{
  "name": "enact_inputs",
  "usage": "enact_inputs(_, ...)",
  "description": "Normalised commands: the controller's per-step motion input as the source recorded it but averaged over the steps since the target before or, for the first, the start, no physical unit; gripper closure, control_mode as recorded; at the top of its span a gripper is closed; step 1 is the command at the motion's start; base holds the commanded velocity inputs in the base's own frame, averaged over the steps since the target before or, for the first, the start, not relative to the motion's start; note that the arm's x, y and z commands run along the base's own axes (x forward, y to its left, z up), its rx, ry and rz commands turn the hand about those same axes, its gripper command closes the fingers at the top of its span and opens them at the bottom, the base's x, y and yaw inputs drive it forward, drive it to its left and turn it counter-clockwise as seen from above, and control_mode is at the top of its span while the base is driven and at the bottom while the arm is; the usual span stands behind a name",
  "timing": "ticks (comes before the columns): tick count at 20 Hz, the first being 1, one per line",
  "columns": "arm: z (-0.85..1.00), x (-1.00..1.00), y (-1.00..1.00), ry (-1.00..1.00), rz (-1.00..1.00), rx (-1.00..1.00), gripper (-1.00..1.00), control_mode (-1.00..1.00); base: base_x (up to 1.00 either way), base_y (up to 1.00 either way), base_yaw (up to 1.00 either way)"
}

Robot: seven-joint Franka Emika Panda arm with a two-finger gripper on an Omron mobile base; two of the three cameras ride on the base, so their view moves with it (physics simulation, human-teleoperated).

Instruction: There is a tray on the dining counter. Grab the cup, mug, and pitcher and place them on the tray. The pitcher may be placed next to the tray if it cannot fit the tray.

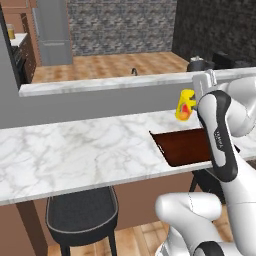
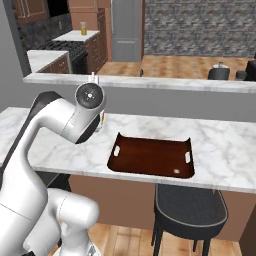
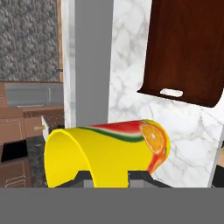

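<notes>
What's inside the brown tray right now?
The dark brown rectangular tray holds nothing on the part that shows in the right base view. In the left base view the white arm covers part of it. The yellow fruit-printed cup is in the gripper, above the white marble counter.

Tray (image 2: 150,157) looks bare, grey back ledge (image 1: 100,102) walling its far side
</notes>
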Motion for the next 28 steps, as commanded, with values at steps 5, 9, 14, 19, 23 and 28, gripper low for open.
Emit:
enact_inputs(5, 0.00, 0.12, 0.00, 0.04, 0.00, 0.00, 1.00, -1.00, 0.02, 0.00, 0.00)
enact_inputs(9, -0.21, 0.51, -0.02, 0.19, 0.00, -0.07, 1.00, -1.00, 0.00, 0.00, 0.00)
enact_inputs(14, -0.37, 0.56, -0.16, 0.17, -0.01, -0.08, 1.00, -1.00, 0.00, 0.00, 0.00)
enact_inputs(19, -0.45, 0.77, -0.27, 0.15, 0.01, 0.01, 1.00, -1.00, 0.00, 0.00, 0.00)
enact_inputs(23, -0.70, 0.88, -0.15, 0.12, 0.08, 0.09, 1.00, -1.00, 0.00, 0.00, 0.00)
enact_inputs(28, -0.76, 0.77, -0.03, 0.03, 0.09, 0.05, 1.00, -1.00, 0.00, 0.00, 0.00)
